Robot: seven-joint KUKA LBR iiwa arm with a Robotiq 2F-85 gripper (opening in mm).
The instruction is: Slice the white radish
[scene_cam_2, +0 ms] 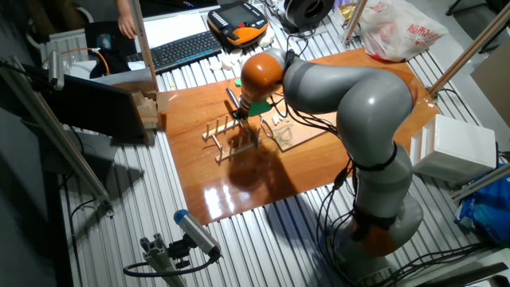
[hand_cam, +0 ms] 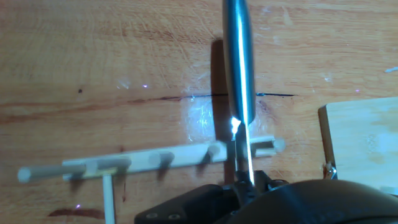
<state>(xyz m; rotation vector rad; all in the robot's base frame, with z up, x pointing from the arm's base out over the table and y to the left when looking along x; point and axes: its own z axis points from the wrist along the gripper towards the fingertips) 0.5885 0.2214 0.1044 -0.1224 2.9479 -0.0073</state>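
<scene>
The gripper stands part open around a steel knife, its handle running straight away from the hand above a wooden peg rack near the tabletop centre. Farther right lies the light cutting board; the white radish shows as small white pieces on it in the fixed view, but not in the hand view. Judgement: carry the blade level over the board and square it across the radish before cutting.

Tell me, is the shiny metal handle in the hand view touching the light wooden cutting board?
No, the shiny metal handle stands over the bare reddish wooden tabletop, apart from the light wooden cutting board at right.
</scene>
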